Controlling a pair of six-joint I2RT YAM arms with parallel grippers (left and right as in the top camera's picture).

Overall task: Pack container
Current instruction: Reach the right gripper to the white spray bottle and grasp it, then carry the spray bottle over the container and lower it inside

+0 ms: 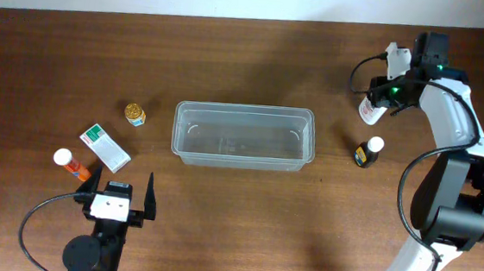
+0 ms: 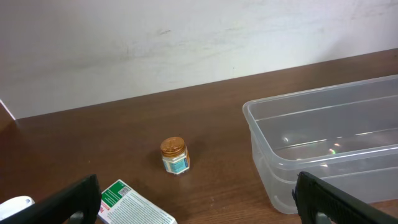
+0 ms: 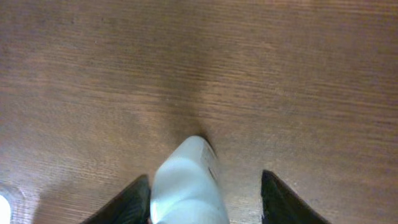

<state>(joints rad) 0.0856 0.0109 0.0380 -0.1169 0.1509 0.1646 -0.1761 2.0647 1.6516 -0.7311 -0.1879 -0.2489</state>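
The clear plastic container (image 1: pixel 244 109) lies empty at the table's middle, and its left end (image 2: pixel 311 99) shows in the left wrist view. My right gripper (image 1: pixel 390 93) is at the far right, pointing down over a white bottle with a red label (image 1: pixel 370 111). In the right wrist view the white bottle (image 3: pixel 186 186) stands between the fingers of my right gripper (image 3: pixel 205 180). The left finger touches it, and a gap remains at the right finger. My left gripper (image 1: pixel 120 197) rests wide open and empty at the front left, its fingers framing the left wrist view (image 2: pixel 199 202).
A gold-lidded small jar (image 1: pixel 135 114) (image 2: pixel 174 155), a green-and-white box (image 1: pixel 105 147) (image 2: pixel 134 205) and an orange bottle with a white cap (image 1: pixel 71 164) lie left of the container. A dark bottle with a white cap (image 1: pixel 367 151) stands to its right.
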